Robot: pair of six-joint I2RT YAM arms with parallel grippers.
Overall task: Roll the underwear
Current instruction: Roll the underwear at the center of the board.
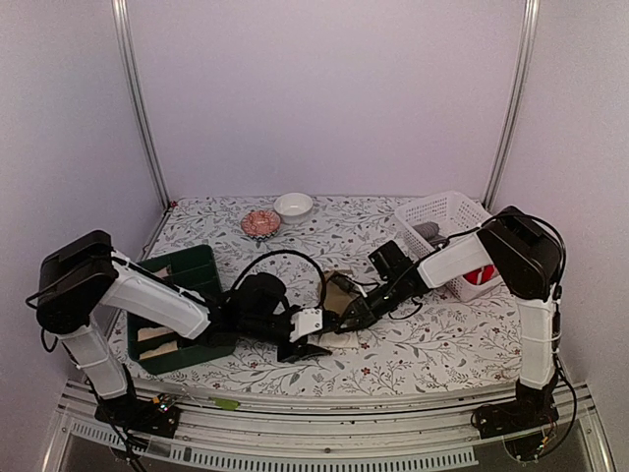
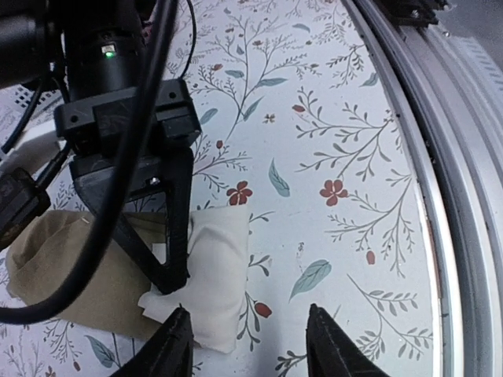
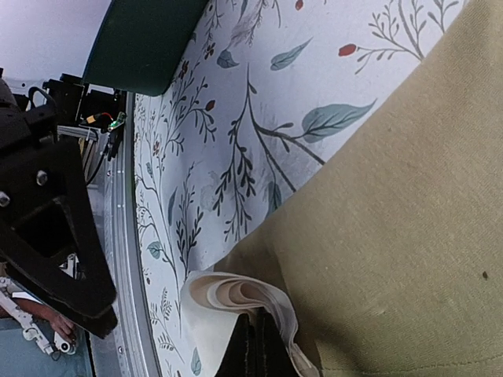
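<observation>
A cream underwear lies folded on the floral table, its left side over a khaki-tan underwear. My right gripper is shut on the cream piece's layered edge, which curls up around its tips; in the left wrist view the right gripper comes down on that cloth from above. My left gripper is open just in front of the cream piece, one finger by its near corner, nothing between the jaws. From above, both grippers, the left and the right, meet at the cream underwear, with the khaki one behind it.
A dark green bin stands at the left under my left arm. A white basket at the back right holds a grey roll; something red shows behind my right arm. A white bowl and a pink dish sit at the back. The metal front rail runs close by.
</observation>
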